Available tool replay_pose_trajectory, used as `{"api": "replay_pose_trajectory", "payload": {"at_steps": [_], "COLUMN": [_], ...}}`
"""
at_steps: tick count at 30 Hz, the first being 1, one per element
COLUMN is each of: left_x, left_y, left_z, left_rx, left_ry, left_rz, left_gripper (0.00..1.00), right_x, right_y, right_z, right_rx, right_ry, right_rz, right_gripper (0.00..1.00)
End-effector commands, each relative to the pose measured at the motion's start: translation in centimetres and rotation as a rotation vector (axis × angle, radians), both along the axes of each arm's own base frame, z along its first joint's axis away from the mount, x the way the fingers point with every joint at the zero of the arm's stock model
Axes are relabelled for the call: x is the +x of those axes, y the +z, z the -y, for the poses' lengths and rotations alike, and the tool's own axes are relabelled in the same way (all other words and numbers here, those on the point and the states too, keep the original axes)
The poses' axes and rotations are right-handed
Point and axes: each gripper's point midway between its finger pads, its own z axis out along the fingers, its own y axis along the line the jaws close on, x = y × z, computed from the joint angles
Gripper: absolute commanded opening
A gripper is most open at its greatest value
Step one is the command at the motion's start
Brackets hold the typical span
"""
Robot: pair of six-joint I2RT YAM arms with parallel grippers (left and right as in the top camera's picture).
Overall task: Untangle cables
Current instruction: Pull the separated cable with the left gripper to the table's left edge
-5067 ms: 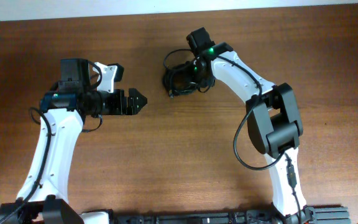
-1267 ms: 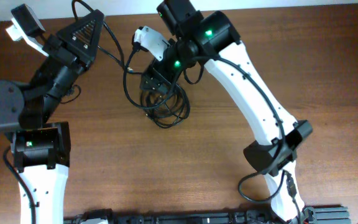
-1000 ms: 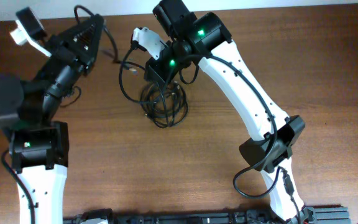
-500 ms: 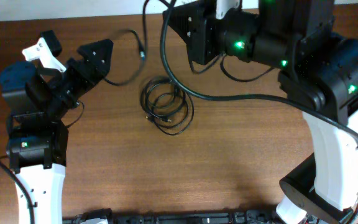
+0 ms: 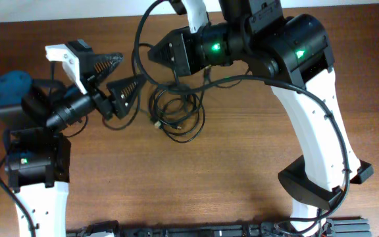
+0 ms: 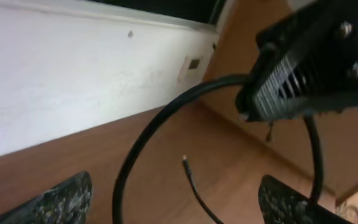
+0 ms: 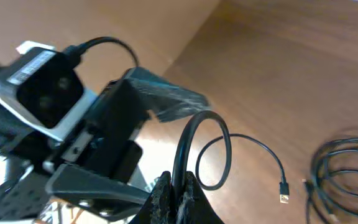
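A small tangle of thin black cables lies on the wooden table; it also shows at the right edge of the right wrist view. My right gripper is raised above the table and shut on one black cable, which loops down to a free light-tipped plug. The held cable hangs down within the overhead view. My left gripper is open, and the cable passes between its fingers without touching them. A thin cable end hangs beyond.
The brown wooden table reaches a white wall at the back. The two arms are close together over the table's upper left; the right gripper's body shows just ahead of my left fingers.
My left gripper has opened and swung right, so its fingers now straddle the lifted cable. The right arm has shifted left and up, still holding that cable. The tangle stays put.
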Motion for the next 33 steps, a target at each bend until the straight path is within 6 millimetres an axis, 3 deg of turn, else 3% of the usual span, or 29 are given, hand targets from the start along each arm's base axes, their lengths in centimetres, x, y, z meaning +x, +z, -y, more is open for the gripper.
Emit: {"api": "replay_pose_trajectory", "payload": {"at_steps": [1, 2, 4, 5, 7, 8, 11, 13, 16, 18, 21, 22, 23, 29, 33], "left_x": [-1.9, -1.3, -1.2, -1.2, -1.2, -1.2, -1.2, -1.1, -3.2, -3.4, -3.4, -3.4, -3.7, -3.8, -3.8], "left_y": [0.3, 0.2, 0.2, 0.2, 0.2, 0.4, 0.6, 0.7, 1.7, 1.9, 1.9, 1.9, 1.9, 1.9, 1.9], "left_z": [1.3, 0.9, 0.8, 0.8, 0.8, 0.8, 0.8, 0.8, 2.0, 2.1, 2.1, 2.1, 2.2, 2.3, 2.3], "left_rx": [0.076, 0.086, 0.088, 0.088, 0.089, 0.090, 0.092, 0.091, 0.065, 0.065, 0.065, 0.065, 0.062, 0.060, 0.060], "left_ry": [-0.149, -0.112, -0.103, -0.103, -0.103, -0.103, -0.102, -0.102, -0.239, -0.251, -0.251, -0.251, -0.270, -0.276, -0.276], "left_rz": [0.144, 0.141, 0.141, 0.141, 0.145, 0.157, 0.167, 0.171, 0.224, 0.235, 0.234, 0.234, 0.236, 0.237, 0.236], "left_gripper": [0.86, 0.84, 0.61, 0.55, 0.54, 0.40, 0.15, 0.15, 0.36, 0.27, 0.23, 0.25, 0.34, 0.27, 0.43], "right_x": [-1.9, -2.4, -2.8, -2.8, -2.9, -2.9, -3.2, -3.3, -3.4, -3.8, -4.3, -4.3, -4.3, -4.7, -5.5], "right_y": [1.2, 1.3, 0.8, 0.8, 0.7, 0.6, 0.2, -0.2, -0.3, -0.3, -0.4, -0.4, -0.4, -0.3, -0.2], "right_z": [-0.4, -0.5, -0.3, -0.3, -0.2, -0.2, 0.0, 0.1, 0.2, -0.2, -0.7, -0.7, -0.7, -0.8, -1.3], "right_rx": [0.059, 0.072, 0.056, 0.056, 0.052, 0.048, 0.035, 0.020, 0.018, 0.018, 0.010, 0.010, 0.010, 0.013, 0.023], "right_ry": [0.091, 0.120, 0.120, 0.120, 0.120, 0.120, 0.119, 0.118, 0.120, 0.133, 0.144, 0.144, 0.144, 0.157, 0.188], "right_rz": [-0.021, -0.038, -0.069, -0.069, -0.075, -0.081, -0.103, -0.116, -0.116, -0.116, -0.112, -0.113, -0.113, -0.119, -0.127], "right_gripper": [0.04, 0.04, 0.04, 0.04, 0.04, 0.04, 0.04, 0.04, 0.04, 0.04, 0.04, 0.04, 0.04, 0.04, 0.04]}}
